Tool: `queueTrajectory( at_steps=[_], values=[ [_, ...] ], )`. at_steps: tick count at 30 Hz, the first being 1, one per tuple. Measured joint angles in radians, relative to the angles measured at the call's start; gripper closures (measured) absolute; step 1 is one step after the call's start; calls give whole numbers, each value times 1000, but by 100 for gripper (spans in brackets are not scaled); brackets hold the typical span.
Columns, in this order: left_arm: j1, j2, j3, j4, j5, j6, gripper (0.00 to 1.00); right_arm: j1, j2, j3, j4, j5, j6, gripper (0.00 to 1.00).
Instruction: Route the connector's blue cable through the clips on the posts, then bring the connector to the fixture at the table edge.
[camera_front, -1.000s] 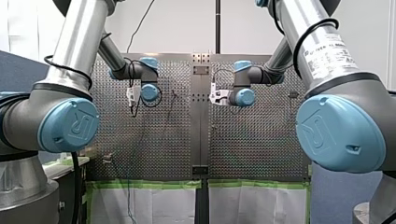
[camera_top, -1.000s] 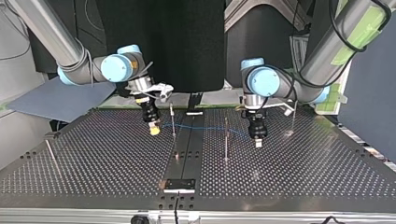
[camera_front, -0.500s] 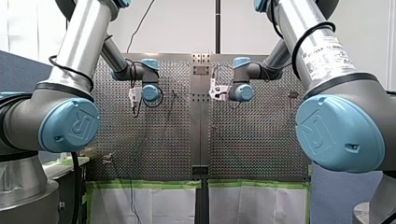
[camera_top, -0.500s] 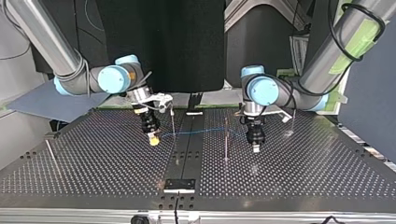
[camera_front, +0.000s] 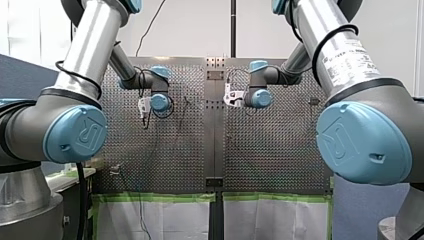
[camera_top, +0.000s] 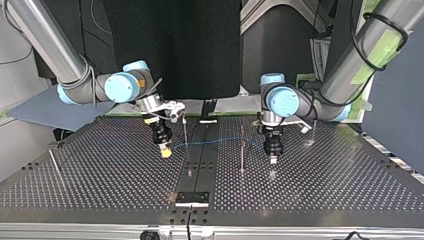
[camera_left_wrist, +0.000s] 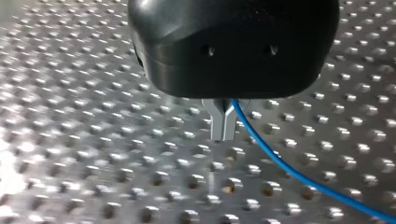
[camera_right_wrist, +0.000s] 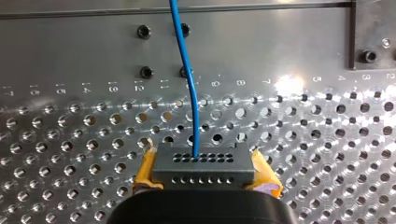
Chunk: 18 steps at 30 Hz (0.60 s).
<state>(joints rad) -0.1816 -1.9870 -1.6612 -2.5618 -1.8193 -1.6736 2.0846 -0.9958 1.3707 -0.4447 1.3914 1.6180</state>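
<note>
In the right wrist view my right gripper (camera_right_wrist: 204, 179) is shut on a grey connector (camera_right_wrist: 204, 163), held between its yellow pads (camera_right_wrist: 145, 170). The blue cable (camera_right_wrist: 189, 88) leaves the connector and runs ahead over the plate. In the top view that cable (camera_top: 215, 140) stretches from my right gripper (camera_top: 165, 151) past two thin posts (camera_top: 185, 131) (camera_top: 242, 150) to my left gripper (camera_top: 272, 159). I cannot tell whether it sits in their clips. In the left wrist view my left gripper (camera_left_wrist: 223, 125) has its metal fingers shut on the blue cable (camera_left_wrist: 280, 161), just above the perforated table (camera_left_wrist: 93, 140).
Two more posts stand at the top view's far left (camera_top: 54, 162) and right (camera_top: 314, 127). A small plate fixture (camera_top: 191, 198) sits at the table's near edge in the top view. A solid centre strip (camera_top: 200, 155) divides the perforated table.
Both grippers have come a little toward the top view's near edge, the left one lower and the right one higher. The cable between them moved with them and now lies against the posts.
</note>
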Motion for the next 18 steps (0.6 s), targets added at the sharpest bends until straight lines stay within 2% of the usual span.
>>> queueTrajectory(
  at_steps=[9,18],
  values=[
    [2,-17,13,-11,0,-2,100,0,32,-20,16,-13,-3,100],
    [2,-18,15,-9,2,-11,100,-4,39,-24,18,-17,-1,100]
  ],
)
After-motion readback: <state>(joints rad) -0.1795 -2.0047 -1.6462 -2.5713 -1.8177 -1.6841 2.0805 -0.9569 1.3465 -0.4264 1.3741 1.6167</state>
